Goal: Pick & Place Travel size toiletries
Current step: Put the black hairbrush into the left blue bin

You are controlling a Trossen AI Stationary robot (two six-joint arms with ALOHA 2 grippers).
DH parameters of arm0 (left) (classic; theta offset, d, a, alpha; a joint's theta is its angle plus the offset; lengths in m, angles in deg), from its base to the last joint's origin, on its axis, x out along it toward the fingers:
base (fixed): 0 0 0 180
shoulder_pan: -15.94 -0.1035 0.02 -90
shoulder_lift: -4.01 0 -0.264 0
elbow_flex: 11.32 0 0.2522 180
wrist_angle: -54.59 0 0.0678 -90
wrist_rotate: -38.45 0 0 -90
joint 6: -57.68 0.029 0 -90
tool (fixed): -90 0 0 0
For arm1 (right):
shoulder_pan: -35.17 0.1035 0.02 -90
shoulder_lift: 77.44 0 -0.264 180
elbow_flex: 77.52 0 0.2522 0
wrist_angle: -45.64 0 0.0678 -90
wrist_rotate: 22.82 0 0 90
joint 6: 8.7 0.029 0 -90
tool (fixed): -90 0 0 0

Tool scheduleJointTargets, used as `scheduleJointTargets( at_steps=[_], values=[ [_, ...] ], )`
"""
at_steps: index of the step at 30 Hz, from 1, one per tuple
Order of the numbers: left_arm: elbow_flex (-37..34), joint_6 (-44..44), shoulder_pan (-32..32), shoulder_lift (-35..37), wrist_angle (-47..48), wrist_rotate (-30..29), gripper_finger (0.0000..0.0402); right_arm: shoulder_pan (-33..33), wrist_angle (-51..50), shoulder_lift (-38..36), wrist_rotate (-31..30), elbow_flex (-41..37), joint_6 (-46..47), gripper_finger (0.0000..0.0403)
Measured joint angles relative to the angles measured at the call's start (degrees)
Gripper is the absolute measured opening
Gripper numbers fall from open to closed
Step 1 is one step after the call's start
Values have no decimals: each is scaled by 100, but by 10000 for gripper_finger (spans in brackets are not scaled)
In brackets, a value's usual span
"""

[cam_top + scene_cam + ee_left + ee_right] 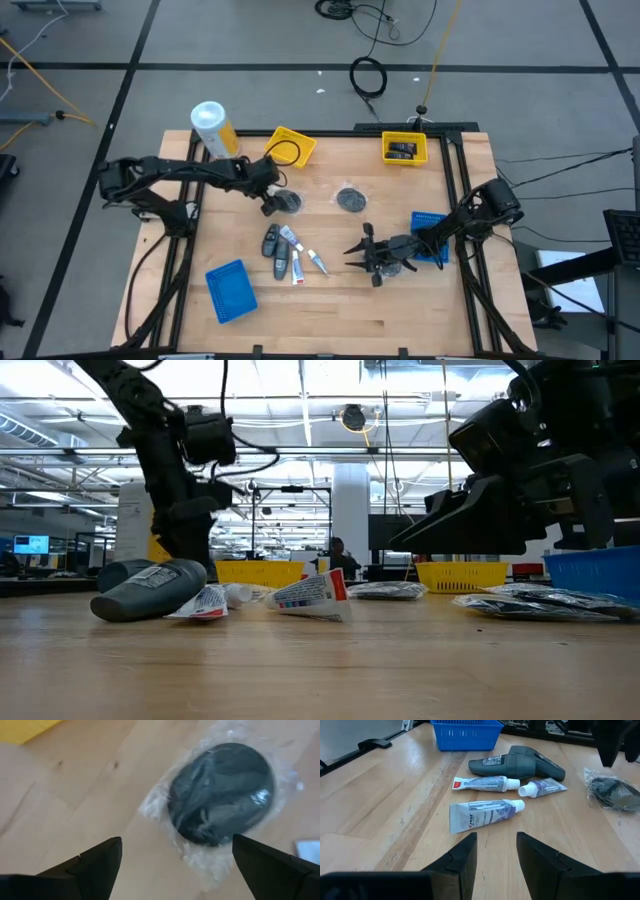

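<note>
Two hands are at work; the left hand hangs spread wide and empty directly over a wrapped dark disc left of the table's centre, the disc lying centred between the fingers; the right hand, part open and empty, faces left toward the white tubes, which are laid across its line.

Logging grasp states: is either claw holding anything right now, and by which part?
Nothing is held. The left claw is open above a wrapped dark disc; the right claw is open, empty, facing the tubes.
</note>
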Motion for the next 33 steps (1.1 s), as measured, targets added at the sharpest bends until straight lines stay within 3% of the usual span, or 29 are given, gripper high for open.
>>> scheduleJointTargets(
  at_steps=[11,18,22,31,33],
  values=[
    [-510,-338,-284,-748,-2081,704,309,0,37,0,0,-6,2,130],
    [-508,-272,-26,-1305,-3204,1130,260,0,4,-2,0,-6,2,130],
    [-504,-262,125,-1691,-3843,1315,203,0,2,-2,0,-6,2,130],
    [-513,-129,344,-2009,-4818,1474,25,0,2,-2,-10,-6,2,130],
    [-523,-94,344,-1942,-4854,1515,9,0,2,-2,-11,-6,2,130]
  ],
)
